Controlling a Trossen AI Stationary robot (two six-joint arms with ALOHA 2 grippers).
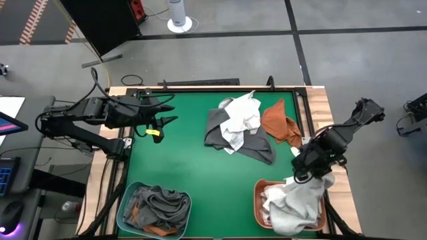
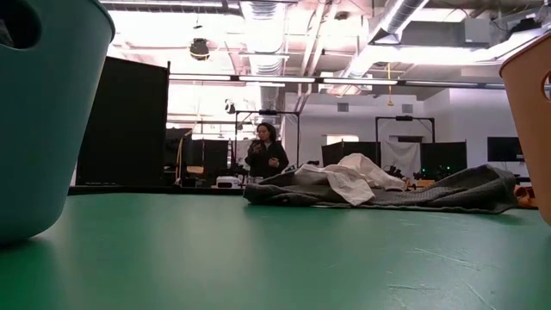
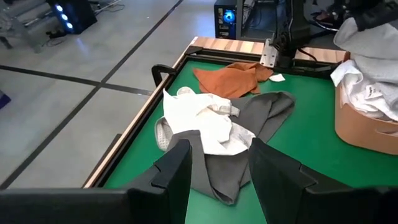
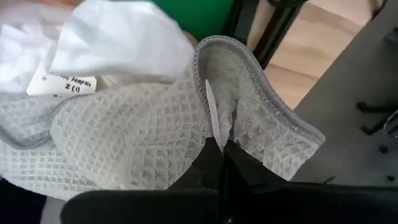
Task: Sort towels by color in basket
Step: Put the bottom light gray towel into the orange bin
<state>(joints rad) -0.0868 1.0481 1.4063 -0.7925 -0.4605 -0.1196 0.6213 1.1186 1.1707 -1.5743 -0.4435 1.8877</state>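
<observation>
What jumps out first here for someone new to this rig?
The right tool, shut on a light grey towel, hangs over the orange basket heaped with pale cloths at the near right corner. Mid-table lies a loose pile: white towel on a dark grey towel, with a rust orange towel beside it. The left tool waits open at the far left, above the green mat.

Two black jointed arms, looping black cables, yellow tag by left end effector (image 1: pixel 162 124), blunt dark fingers (image 3: pixel 176 171)
</observation>
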